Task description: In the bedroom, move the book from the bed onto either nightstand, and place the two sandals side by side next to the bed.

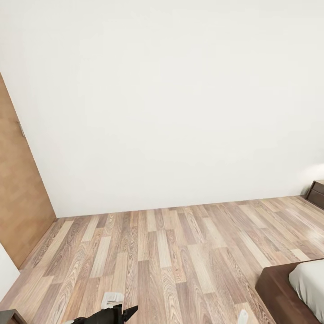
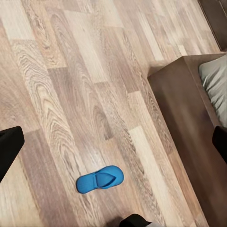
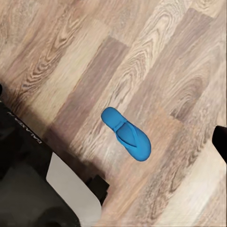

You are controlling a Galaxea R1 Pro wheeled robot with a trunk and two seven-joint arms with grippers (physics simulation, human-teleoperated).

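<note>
- Your head camera faces a plain white wall (image 1: 171, 103) above wood-plank floor (image 1: 171, 252); take the bed (image 1: 288, 292) as your landmark, its dark frame corner and off-white mattress edge sitting at the lower right.
- Beyond the bed, against the wall, you see a dark wooden piece (image 1: 317, 192), too cut off to name.
- On the far side of the room from the bed, a brown door (image 1: 18, 193) stands by the wall.
- Your left wrist camera shows 1 blue sandal (image 2: 100, 179) lying flat on the planks, apart from the bed frame (image 2: 182, 104).
- Your right wrist camera shows 1 blue sandal (image 3: 126, 134), strap up, beside the robot's dark base (image 3: 28, 184).
- Only dark finger edges show in each wrist view, so you cannot tell whether either gripper is spread or closed.
</note>
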